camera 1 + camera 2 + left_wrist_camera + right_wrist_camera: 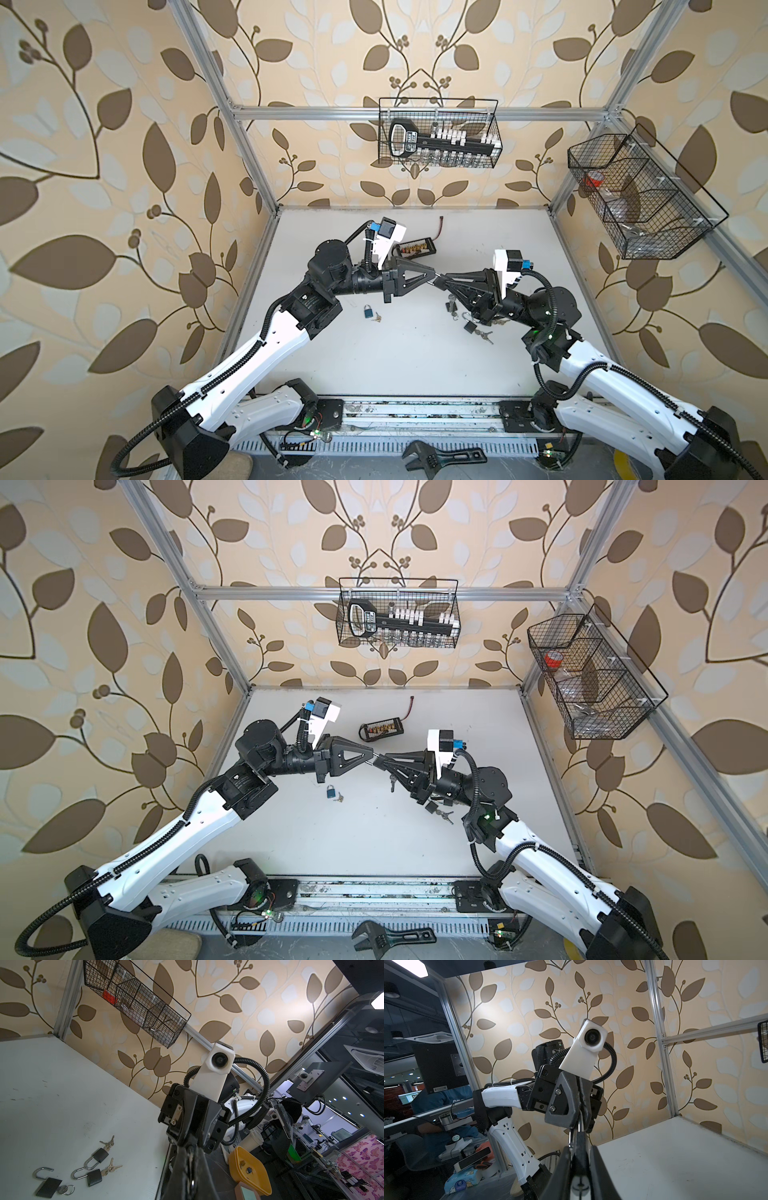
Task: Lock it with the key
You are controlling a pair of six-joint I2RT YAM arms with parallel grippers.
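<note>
Operator: Fingers point(562, 1167) of the right gripper point(579, 1148) sit closest to the right wrist lens. What lies between them?

Technician: Padlock point(572, 1136), held in the air above the centre of the table point(415, 365). Its silver loop end points at the left gripper point(579, 1124). Its body end points at the right gripper.

Operator: State of each gripper?

Technician: Left: pressed together, pinching the loop of the padlock. Right: jaws flank the body closely. Whether they bear on it cannot be told.

Operator: Orientation in both top views?

Technician: Long axis runs from 10 o'clock to 4 o'clock, along the line joining the two tips. Left arm holds the 10 o'clock end; right arm meets the 4 o'clock end. Keys point(392, 785) hang in the air at 5 o'clock of the meeting point, under the right gripper. Whether one sits in the keyhole is not visible.

Operator: What governs the coming move?

Technician: Judgement: seating the loop calls for a push along that same axis, tip toward tip. A sideways offset would likely jam it. The keys lie nearer the right arm.

Operator: Other locks?

Technician: Blue padlock point(368, 311) lies on the table at 7 o'clock of the left gripper. Black padlocks point(93, 1176) lie at 5 o'clock of the right gripper. None is touched.
</note>
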